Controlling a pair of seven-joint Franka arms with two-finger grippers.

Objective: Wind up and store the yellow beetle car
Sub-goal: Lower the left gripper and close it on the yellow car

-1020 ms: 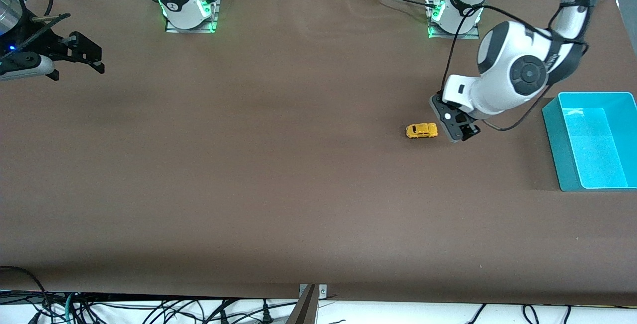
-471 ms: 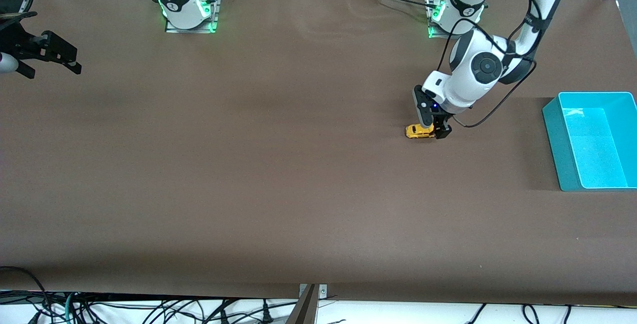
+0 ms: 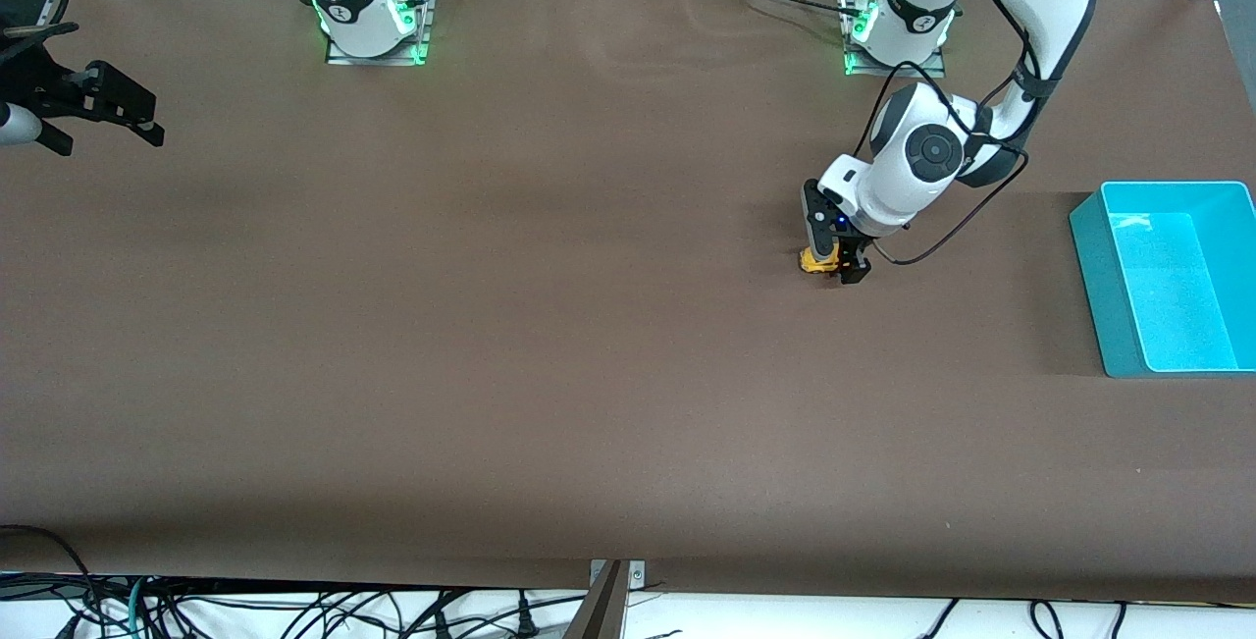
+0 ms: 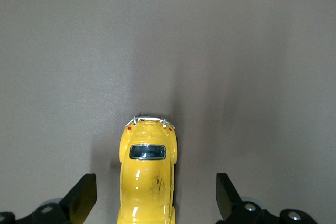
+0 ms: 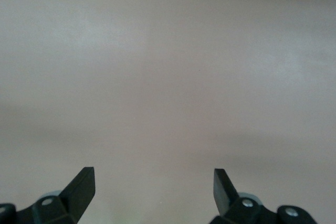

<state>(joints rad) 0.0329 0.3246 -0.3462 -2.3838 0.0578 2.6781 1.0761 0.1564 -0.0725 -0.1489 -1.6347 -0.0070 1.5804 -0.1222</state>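
Where the brown paper-covered table (image 3: 589,325) runs toward the left arm's end, we find the small bright yellow beetle-shaped toy car (image 3: 814,262) resting on its wheels on the bare surface. In the left wrist view the yellow beetle car (image 4: 147,182) shows its rounded glossy roof, a dark window and a thin chrome bumper at the end pointing away from the wrist, with faint dark scuffs on the paint.

We see the left arm's black two-finger gripper (image 3: 841,264) lowered right over the car, covering most of it in the front view so that only one yellow end peeks out. In the left wrist view that gripper (image 4: 152,203) has its jaws spread wide, one fingertip (image 4: 81,199) on each side of the car, with a clear gap of table between each fingertip and the body; neither touches it.

Toward the same end of the table, well apart from the car, sits a rectangular turquoise plastic bin (image 3: 1089,256).

At the right arm's end, the right arm waits with its black gripper (image 3: 103,114) held above the table edge. In the right wrist view we see this gripper (image 5: 152,190) with its jaws wide apart and only plain table surface between them.
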